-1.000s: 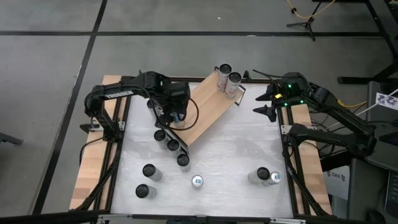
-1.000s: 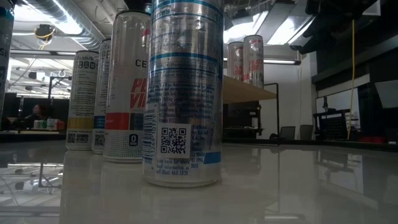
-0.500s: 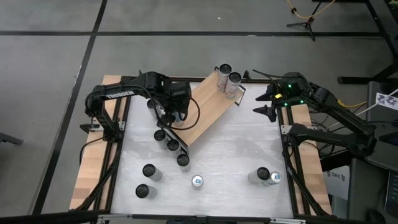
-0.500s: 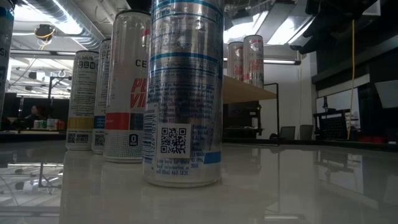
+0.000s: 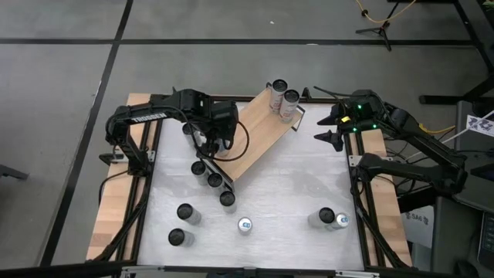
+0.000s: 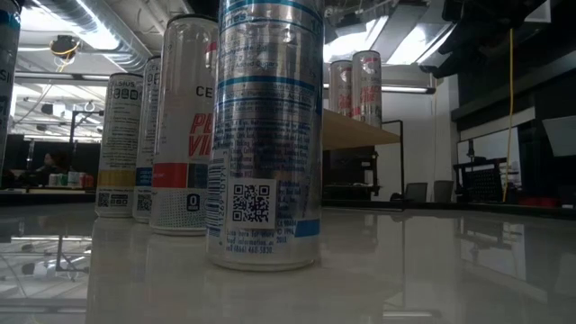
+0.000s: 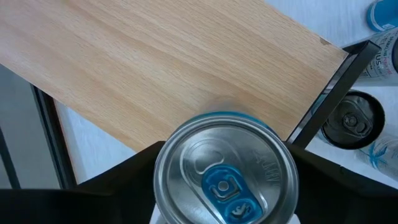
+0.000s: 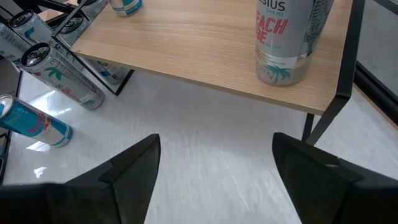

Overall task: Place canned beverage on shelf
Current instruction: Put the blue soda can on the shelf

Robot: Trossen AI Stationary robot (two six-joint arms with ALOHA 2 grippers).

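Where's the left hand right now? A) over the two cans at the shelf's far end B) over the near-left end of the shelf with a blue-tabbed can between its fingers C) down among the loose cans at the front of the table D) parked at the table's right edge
B: the high view puts the left hand over the near-left end of the shelf, and its wrist view shows a blue-tabbed can between its fingers, above the board.

Matt light wooden shelf (image 7: 174, 68), shiny metal can (image 7: 225, 173), glossy white tabletop (image 8: 205, 168).
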